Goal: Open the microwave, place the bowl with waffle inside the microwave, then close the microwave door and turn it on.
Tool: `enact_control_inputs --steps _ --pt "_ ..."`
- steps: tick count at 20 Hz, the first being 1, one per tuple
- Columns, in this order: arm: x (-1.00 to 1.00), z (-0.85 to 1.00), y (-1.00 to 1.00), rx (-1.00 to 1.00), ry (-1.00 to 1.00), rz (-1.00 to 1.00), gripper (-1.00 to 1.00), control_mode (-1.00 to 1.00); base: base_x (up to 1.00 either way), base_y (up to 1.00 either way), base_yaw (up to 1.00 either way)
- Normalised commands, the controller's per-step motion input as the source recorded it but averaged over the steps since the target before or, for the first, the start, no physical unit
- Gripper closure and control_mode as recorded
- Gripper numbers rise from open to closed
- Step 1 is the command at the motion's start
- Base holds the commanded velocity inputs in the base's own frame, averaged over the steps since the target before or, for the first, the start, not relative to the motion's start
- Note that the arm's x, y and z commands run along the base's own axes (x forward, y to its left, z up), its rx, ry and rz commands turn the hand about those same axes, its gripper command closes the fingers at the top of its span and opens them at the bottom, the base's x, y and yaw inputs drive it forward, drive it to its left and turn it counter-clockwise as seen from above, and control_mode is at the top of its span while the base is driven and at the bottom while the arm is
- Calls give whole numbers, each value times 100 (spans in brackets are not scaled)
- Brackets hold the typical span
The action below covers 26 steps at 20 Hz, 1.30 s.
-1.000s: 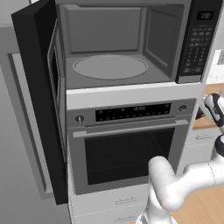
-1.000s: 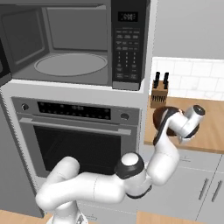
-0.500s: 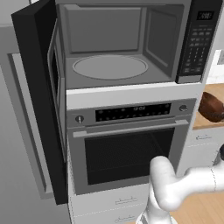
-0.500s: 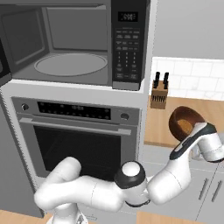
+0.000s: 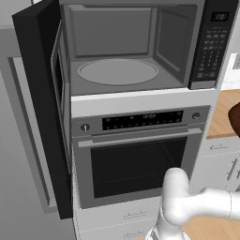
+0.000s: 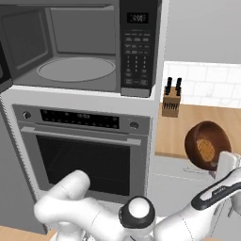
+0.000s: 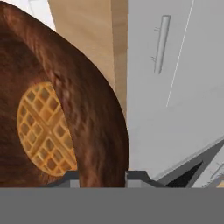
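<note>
- To the right of the microwave (image 6: 80, 47), over the wooden tabletop (image 6: 197, 123), the bowl (image 6: 206, 145) sat tipped steeply on its side, its opening facing the right base camera, the waffle (image 6: 206, 148) lying against the bottom.
- In the hand view the fingers (image 7: 103, 177) were clenched on the bowl's thick wall, one tip inside and one outside the rim; the gripper (image 6: 225, 162) sat at the bowl's lower right edge in the right base view.
- The microwave door (image 5: 44, 108) stood swung wide to the left of the microwave; cavity open, pale turntable (image 5: 118, 72) bare.
- Judgement: step in hand was carrying the bowl to the microwave. Opening looked done; placing, closing and starting not yet done.
- To do it well: level the bowl first, since at this tilt the waffle could slide out. Raise it above the cavity floor before moving left, to clear the keypad strip (image 6: 138, 49) and the knife block (image 6: 172, 98) just right of the microwave. Enter mouth-up, set down centred on the turntable, release only once it rests flat.
- Writing: the small display at the top of the keypad and the key labels were too blurred to read; the oven (image 5: 136, 159) panel below the microwave likewise. No brand legible.
</note>
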Motion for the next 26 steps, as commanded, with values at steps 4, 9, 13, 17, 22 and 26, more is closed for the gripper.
enact_control_inputs --steps 4,9,13,17,22,26 --pt "-100 0 97 -13 -36 0 100 -100 0 0 0" --pt "-100 1 100 -20 -27 0 100 -100 0 0 0" --pt "-100 20 100 -20 -5 0 100 -100 0 0 0" --pt "-83 52 100 -18 0 -3 100 -100 0 0 0" --pt "-39 82 100 -23 5 -11 100 -100 0 0 0" --pt "-24 95 100 -27 6 -16 100 -100 0 0 0"
